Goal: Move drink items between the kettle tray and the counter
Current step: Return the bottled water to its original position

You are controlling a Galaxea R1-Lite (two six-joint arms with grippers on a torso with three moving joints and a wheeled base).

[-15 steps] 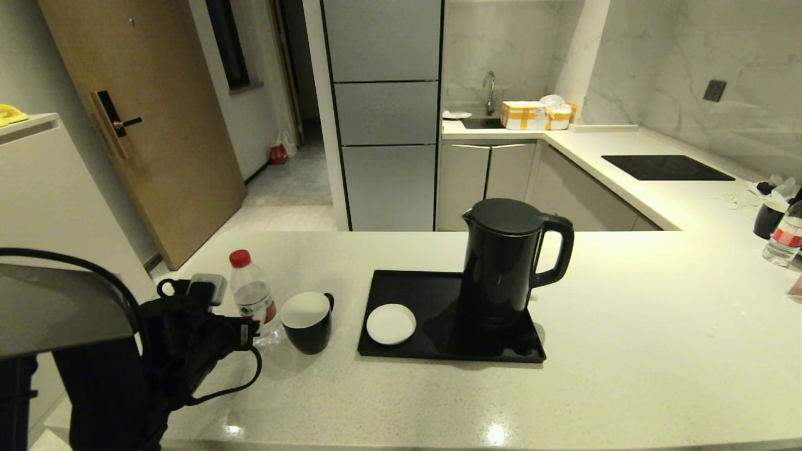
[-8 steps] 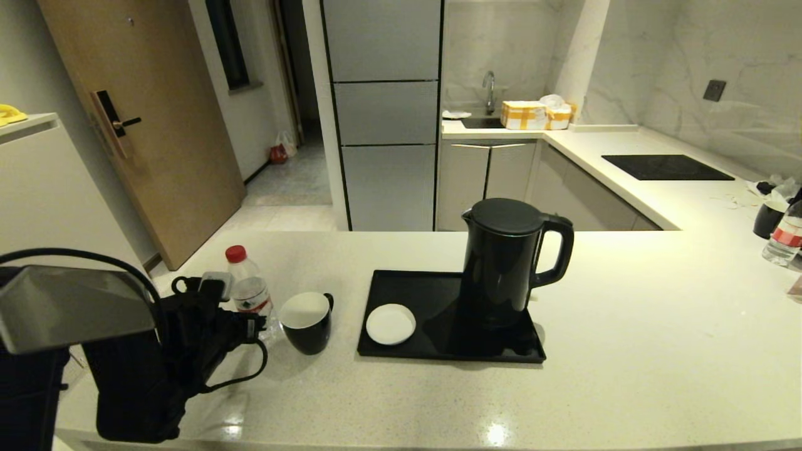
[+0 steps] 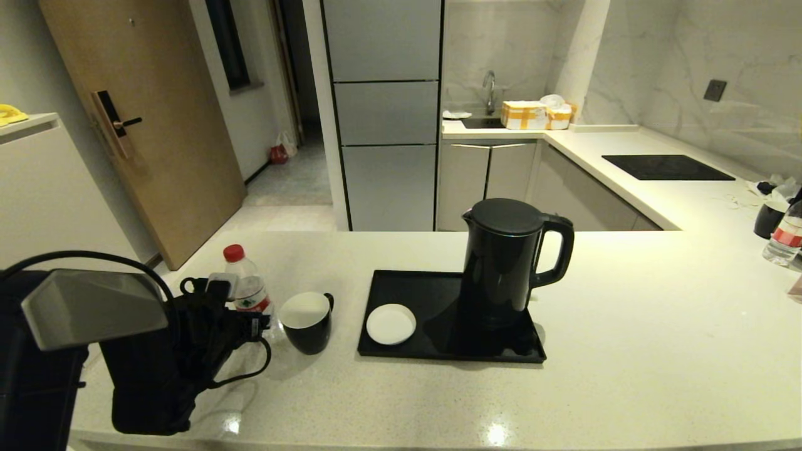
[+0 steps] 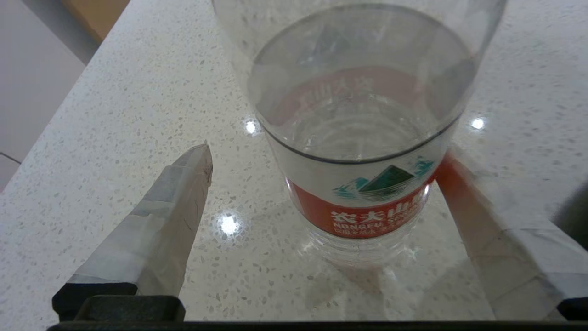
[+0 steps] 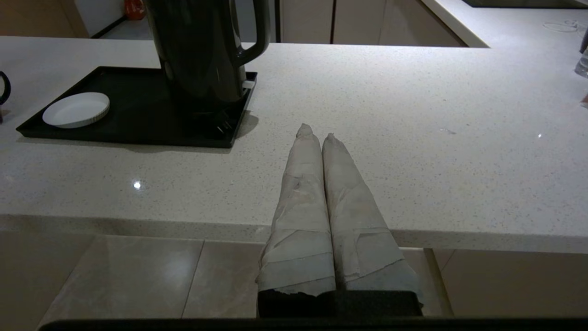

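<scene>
A clear water bottle [image 3: 245,283] with a red cap and red label [image 4: 363,211] stands on the speckled counter [image 3: 626,351] at the left. My left gripper [image 4: 324,154] is open around its lower body, one finger [image 4: 165,220] well apart from it and the other finger [image 4: 482,216] close against its side. Just right of the bottle stands the black mug [image 3: 307,322]. The black kettle [image 3: 504,263] stands on the right part of the black tray [image 3: 401,285]. My right gripper [image 5: 317,131] is shut and empty, low at the counter's front edge.
A small white saucer [image 3: 391,324] lies on the tray's left part. At the far right of the counter are another dark mug [image 3: 767,219] and another bottle [image 3: 786,235]. A black hob [image 3: 667,167] is set into the back counter.
My left arm has lowered and moved forward along the counter, bringing its gripper around the bottle. The bottle's cap has shifted slightly left. Kettle, mug and tray have not moved.
</scene>
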